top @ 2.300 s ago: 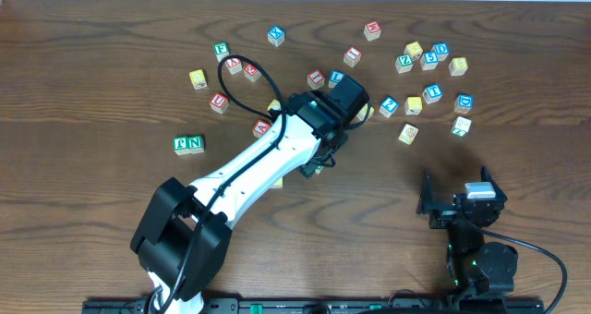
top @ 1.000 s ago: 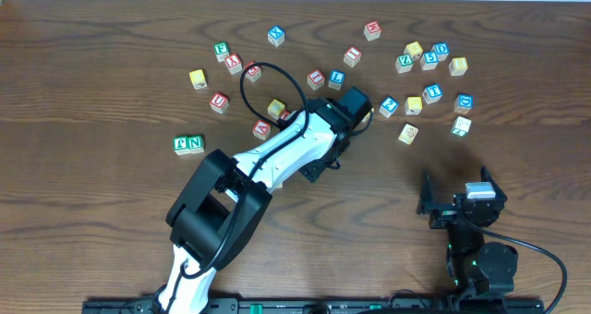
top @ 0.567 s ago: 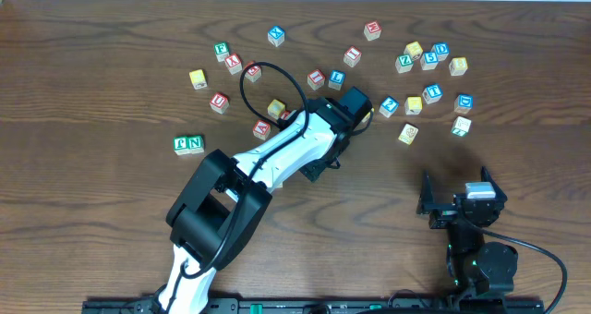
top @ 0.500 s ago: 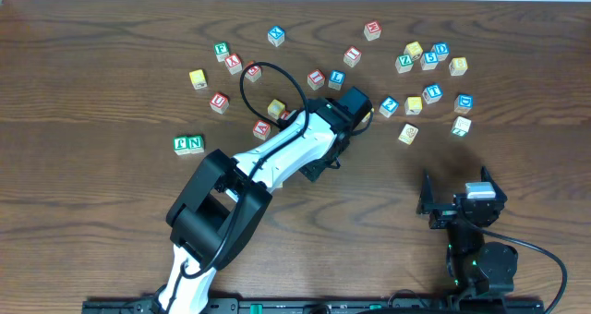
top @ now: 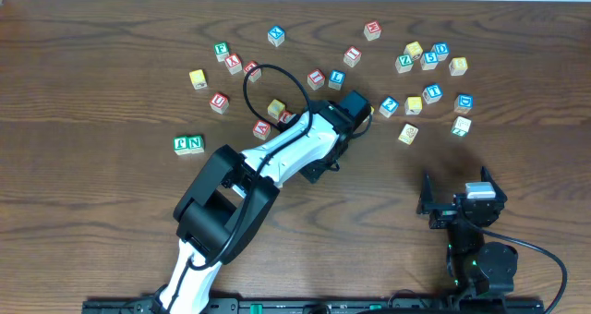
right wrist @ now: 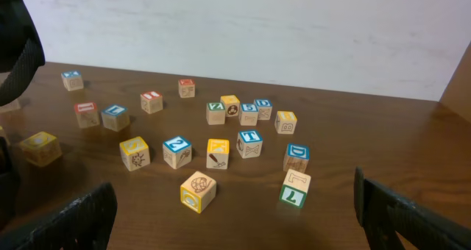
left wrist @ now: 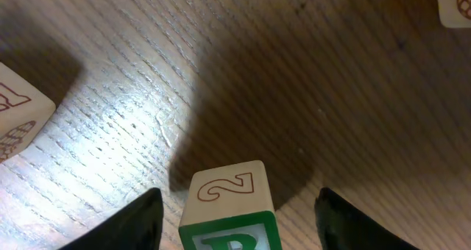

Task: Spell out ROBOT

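Observation:
A wooden block point(left wrist: 229, 187) with a green R on its side and a red 2 on top stands on the table between the fingers of my left gripper point(left wrist: 237, 209). The fingers are open, with a gap on each side of the block. In the overhead view the left gripper point(top: 353, 106) is low among the scattered blocks and hides this block. My right gripper point(top: 459, 196) is open and empty at the front right, and its wide-apart fingers show in the right wrist view point(right wrist: 235, 220). Two green blocks point(top: 189, 144) sit side by side at the left.
Several letter blocks lie across the far half of the table, with a cluster at the back right point(top: 427, 57). A yellow block point(right wrist: 197, 191) and a green block point(right wrist: 294, 190) are nearest the right gripper. A block point(left wrist: 18, 118) sits left of the left gripper.
The left arm has shifted, uncovering more of a yellow block behind it. Over the last second its gripper has come down toward the table. The right arm has stayed still.

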